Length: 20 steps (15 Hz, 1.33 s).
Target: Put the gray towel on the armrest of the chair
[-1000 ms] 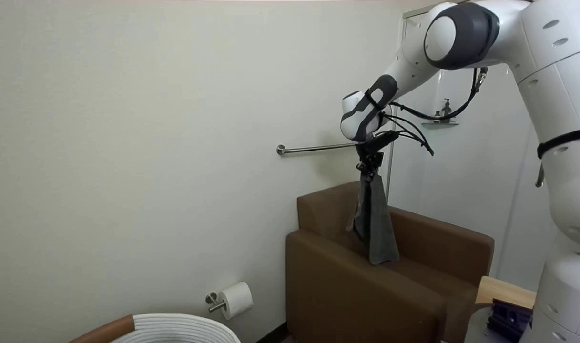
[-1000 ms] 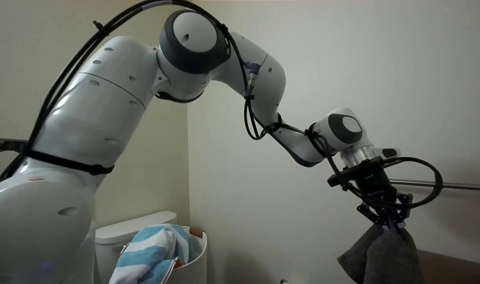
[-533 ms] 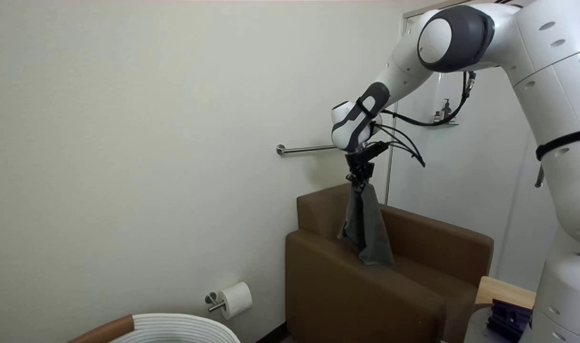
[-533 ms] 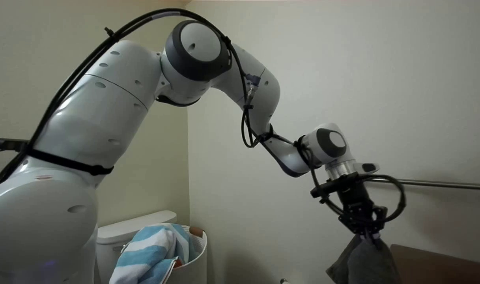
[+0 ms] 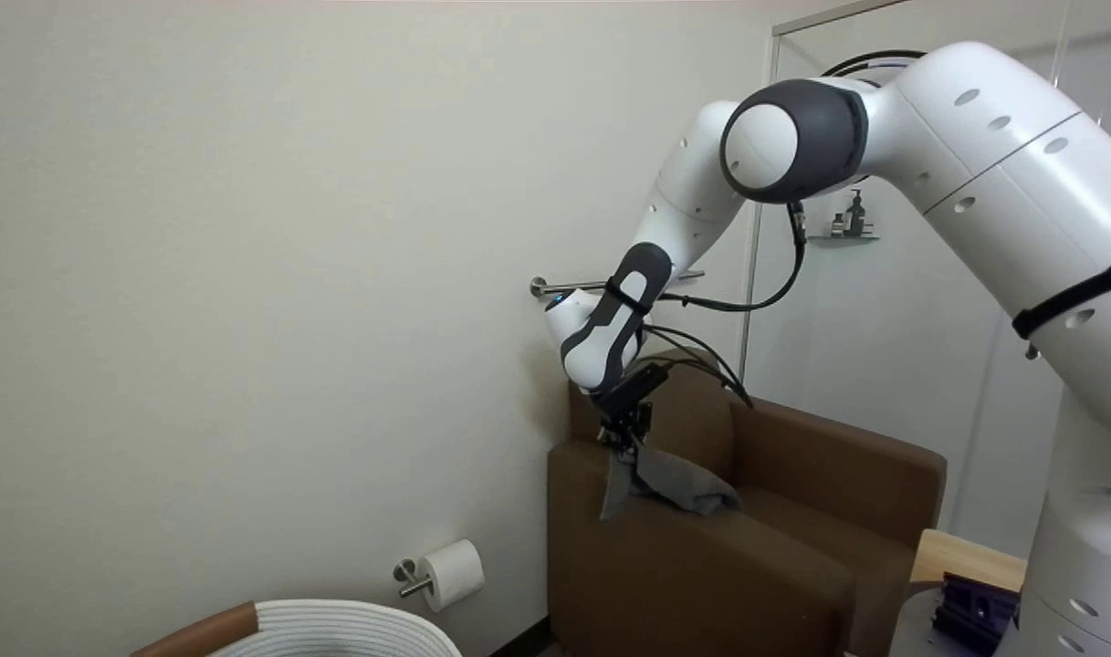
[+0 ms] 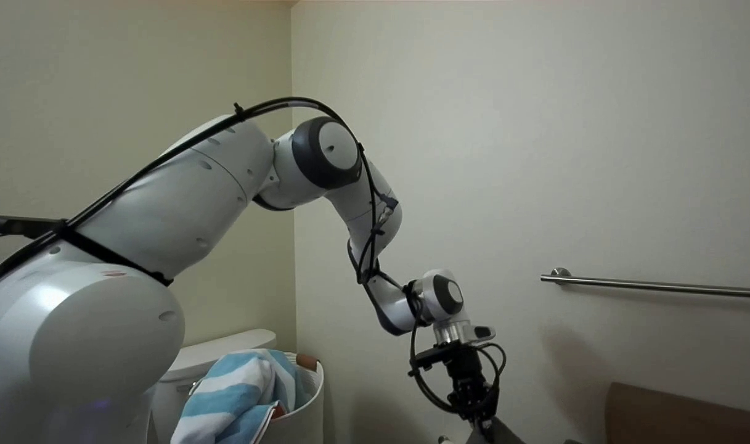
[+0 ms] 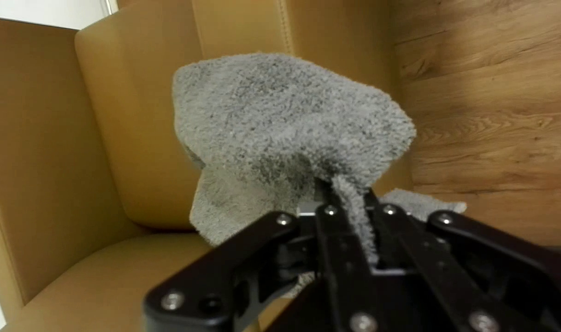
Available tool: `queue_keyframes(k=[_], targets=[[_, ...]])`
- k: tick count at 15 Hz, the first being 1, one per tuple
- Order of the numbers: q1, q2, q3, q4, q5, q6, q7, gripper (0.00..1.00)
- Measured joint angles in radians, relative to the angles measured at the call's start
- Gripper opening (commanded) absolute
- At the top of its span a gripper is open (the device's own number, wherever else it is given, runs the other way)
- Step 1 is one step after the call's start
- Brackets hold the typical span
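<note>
I saw the end effector [image 5: 623, 445], rt of ctr in an exterior view, clamping the gray towel [image 5: 685, 480], its bulk lower rt, approx. along the armrest [image 5: 701, 566].

In an exterior view, the white arm [image 5: 1002, 146] leans left from the right side of the frame and bends at its dark-banded elbow [image 5: 806, 137], at upper right; from there the forearm [image 5: 687, 217] slopes down and left until the wrist [image 5: 601, 342], a little right of the middle. Below it the gripper [image 5: 623, 448] points downward, slightly tilted. In an exterior view, the thick lower joint [image 6: 103, 345] fills the lower left of the frame, and the gripper is at the bottom edge, right of the middle. In the wrist view, its two fingers [image 7: 338, 249] stand close together, slightly right of the lower middle, in gripping position
</note>
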Motion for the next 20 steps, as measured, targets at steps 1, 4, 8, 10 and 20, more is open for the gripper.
queue_keyframes(k=[1,4,8,10,20], targets=[[0.016,0.025,0.0,0.006,0.0,0.0,0.008,0.07],[0.038,0.067,0.001,0.024,0.003,0.0,0.01,0.07],[0.0,0.075,0.047,0.033,0.065,-0.004,-0.138,0.36],[-0.036,0.076,0.083,0.038,0.105,-0.019,-0.242,0.48],[-0.141,0.045,0.104,0.105,0.156,-0.217,-0.458,1.0]])
